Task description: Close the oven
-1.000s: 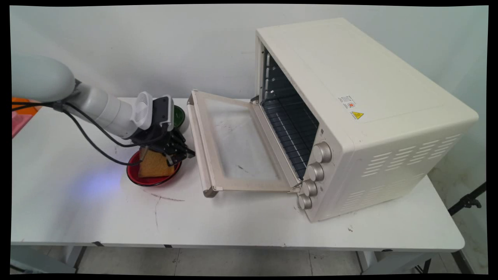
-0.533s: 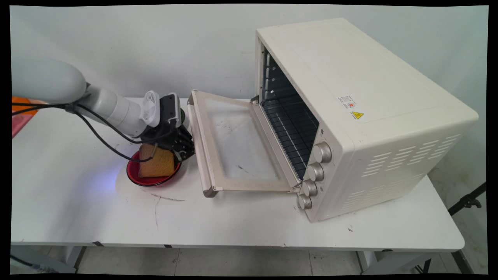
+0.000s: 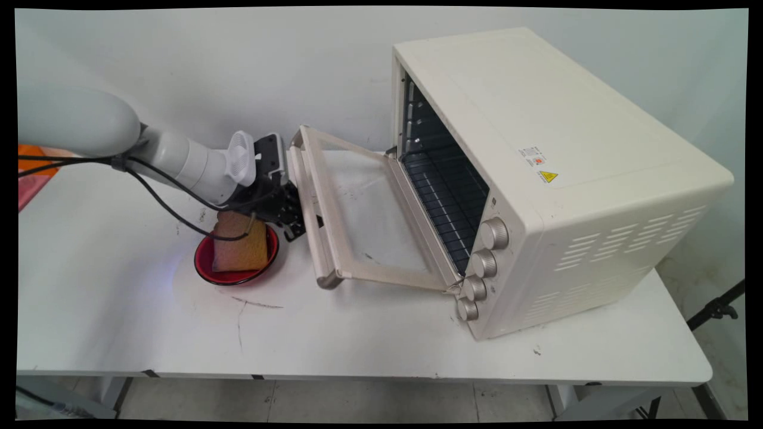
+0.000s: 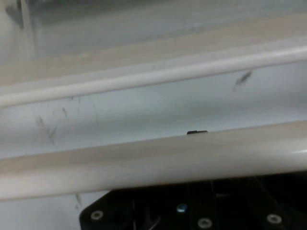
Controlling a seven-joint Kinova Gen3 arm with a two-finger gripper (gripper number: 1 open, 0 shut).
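A large cream toaster oven [image 3: 536, 179] was seen standing on the right half of the white desk [image 3: 381, 339], turned at an angle, its cavity open toward the left. Its glass door [image 3: 351, 208] was found hinged at the oven's lower front edge and tilted partly up from the desk, the free edge lying farthest from the oven. Along that free edge the door's handle bar [image 3: 310, 202] was seen, its long axis running from the wall side toward the near side of the desk. In the hand view the bar [image 4: 153, 160] crossed the whole picture just above the black linkage, so the handle was judged to lie directly ahead of the gripper [image 3: 296, 214] and very close, probably touching. Whether the jaws were spread or pressed together could not be told, since the fingers were hidden behind the bar.

A red bowl [image 3: 205, 262] was seen on the desk just left of the door and below the wrist, with a tan slice of toast [image 3: 238, 250] leaning inside it.
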